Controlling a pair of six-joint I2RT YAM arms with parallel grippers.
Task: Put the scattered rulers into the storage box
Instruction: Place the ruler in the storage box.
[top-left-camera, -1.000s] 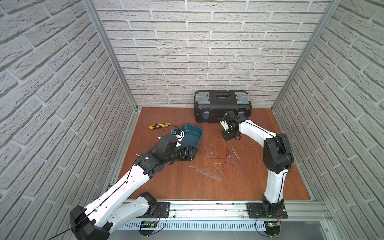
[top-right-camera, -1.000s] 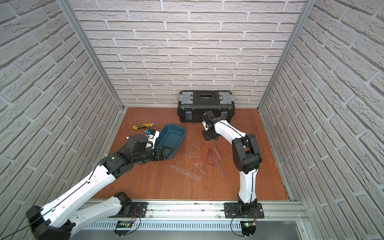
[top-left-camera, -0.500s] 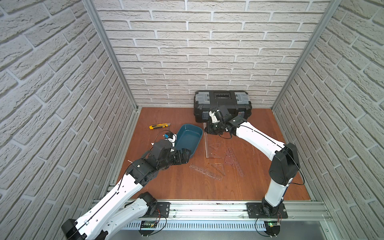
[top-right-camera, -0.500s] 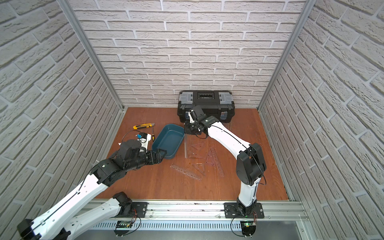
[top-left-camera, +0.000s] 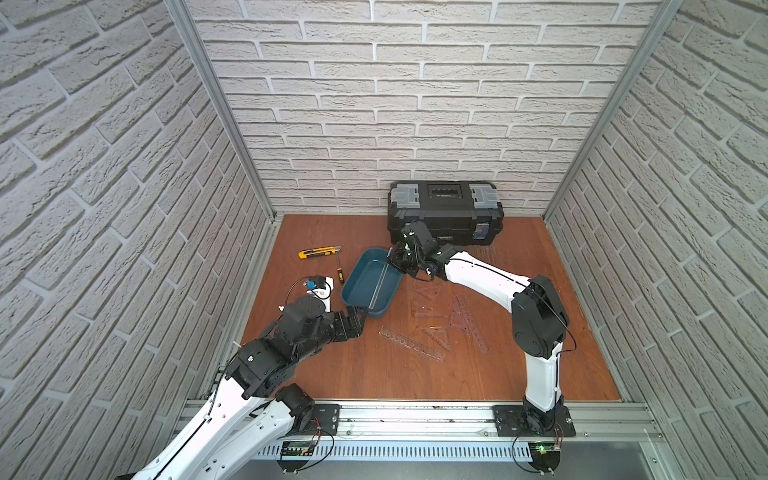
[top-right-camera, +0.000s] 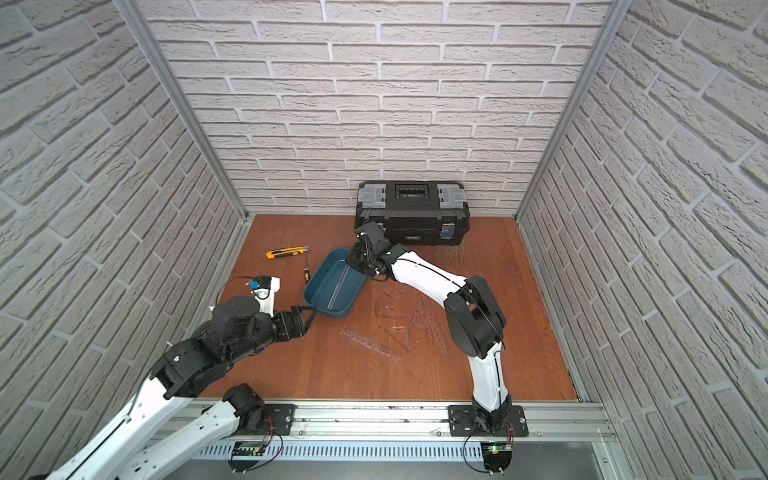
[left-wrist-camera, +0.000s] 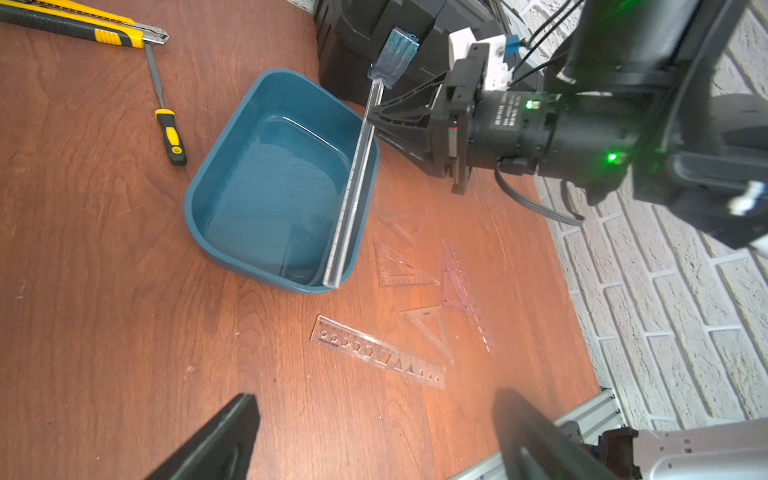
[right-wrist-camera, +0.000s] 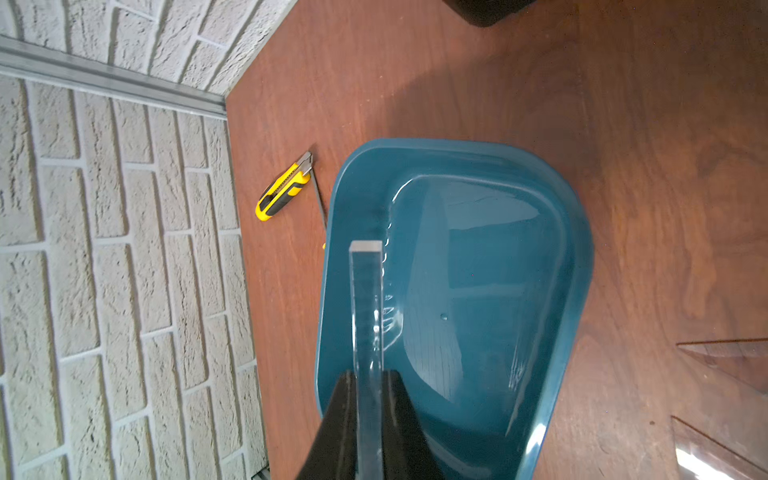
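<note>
Top views: right gripper (top-left-camera: 401, 261) is clamped on the far end of a straight ruler (top-left-camera: 380, 289), which slants down along the right wall of the storage box (top-left-camera: 361, 278), likely ready to drop. Left gripper (top-left-camera: 360, 313) is wide open and empty at the box's near corner.

Left wrist: the ruler spans the box's whole length, so a tight fit. Loose rulers (left-wrist-camera: 378, 353) lie right of the box on open table (left-wrist-camera: 124, 291).

Right wrist: the ruler tip is over the box, well clear of the utility knife (right-wrist-camera: 282, 195).
</note>
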